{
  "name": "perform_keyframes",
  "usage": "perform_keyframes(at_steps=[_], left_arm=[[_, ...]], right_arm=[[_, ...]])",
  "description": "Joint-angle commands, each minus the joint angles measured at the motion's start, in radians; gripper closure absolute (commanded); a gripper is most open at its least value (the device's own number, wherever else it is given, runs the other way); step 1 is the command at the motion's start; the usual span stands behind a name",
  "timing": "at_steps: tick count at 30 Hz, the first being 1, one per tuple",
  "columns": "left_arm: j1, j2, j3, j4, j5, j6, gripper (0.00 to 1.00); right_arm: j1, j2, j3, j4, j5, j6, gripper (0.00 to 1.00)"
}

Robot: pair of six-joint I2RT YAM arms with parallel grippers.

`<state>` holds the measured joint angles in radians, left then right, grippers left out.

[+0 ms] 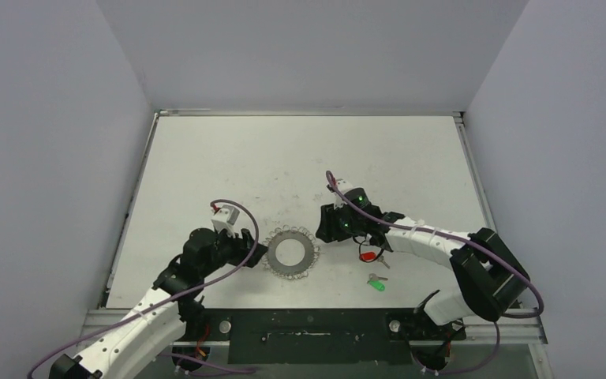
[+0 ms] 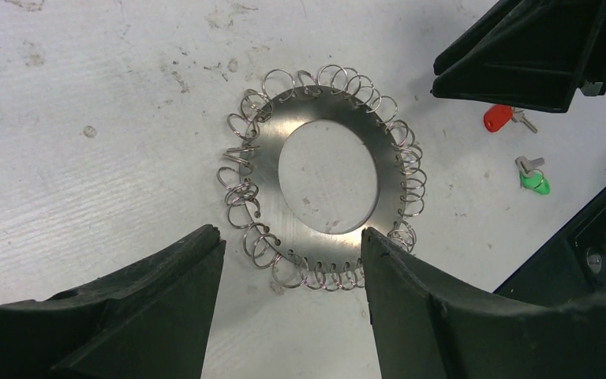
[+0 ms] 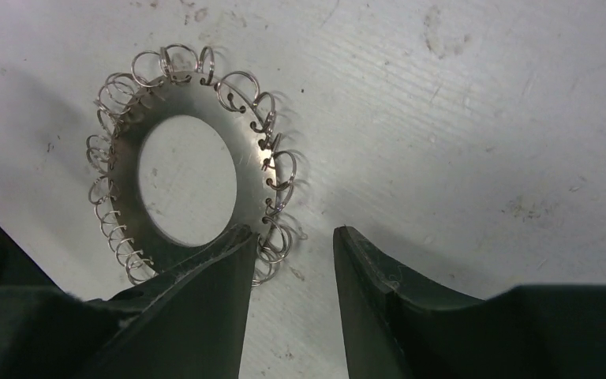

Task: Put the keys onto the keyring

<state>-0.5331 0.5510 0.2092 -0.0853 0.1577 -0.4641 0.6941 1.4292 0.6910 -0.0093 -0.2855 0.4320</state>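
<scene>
Between the fingers (image 2: 166, 300) of the left gripper (image 2: 290, 237), which are standing well spread, nothing is being held. The near fringe of the keyring (image 2: 387, 181) is merely showing in the gap, and the ring is lying flat on the table (image 2: 87, 197). The right gripper (image 3: 296, 233) is likewise hanging with its fingers (image 3: 379, 292) apart over bare tabletop. One fingertip is overlapping the ring's wire loops in its own view; whether it is touching them I cannot tell. Seen from above, the two grippers are bracketing the ring, the left one at its left edge and the right one at its upper right.

Further out, the red-tagged key (image 2: 499, 118) and the green-tagged key (image 2: 533, 180) are lying loose on the table to the right of the ring, near each other but apart. Neither is sitting on a loop, so I judge that no key is threaded yet.

The trouble I am expecting comes from the ring being thin and flat. A finger closing on its rim may be sliding it across the table rather than lifting it, or bending a loop. The keys are tiny, so a pinch on the plastic tag may be letting the metal swing away from the loop's opening.
</scene>
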Motion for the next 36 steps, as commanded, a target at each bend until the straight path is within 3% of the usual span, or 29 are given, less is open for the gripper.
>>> perform_keyframes(at_steps=[1, 10, 15, 22, 36], left_arm=[[0.002, 0.057, 0.062, 0.031, 0.013, -0.023, 0.38], [0.004, 0.176, 0.115, -0.079, -0.124, -0.095, 0.39], [0.004, 0.271, 0.137, -0.071, -0.131, -0.105, 0.39], [0.004, 0.398, 0.151, 0.014, -0.083, -0.103, 0.4], [-0.001, 0.537, 0.132, 0.242, 0.001, -0.09, 0.5]], right_arm=[[0.001, 0.033, 0.018, 0.044, -0.014, 0.048, 0.65], [0.002, 0.142, 0.082, -0.019, 0.0, 0.04, 0.74], [0.002, 0.201, 0.09, -0.007, -0.034, 0.048, 0.76], [0.001, 0.209, 0.08, 0.032, -0.049, 0.073, 0.77], [-0.018, 0.037, 0.018, -0.062, 0.005, 0.061, 0.74]])
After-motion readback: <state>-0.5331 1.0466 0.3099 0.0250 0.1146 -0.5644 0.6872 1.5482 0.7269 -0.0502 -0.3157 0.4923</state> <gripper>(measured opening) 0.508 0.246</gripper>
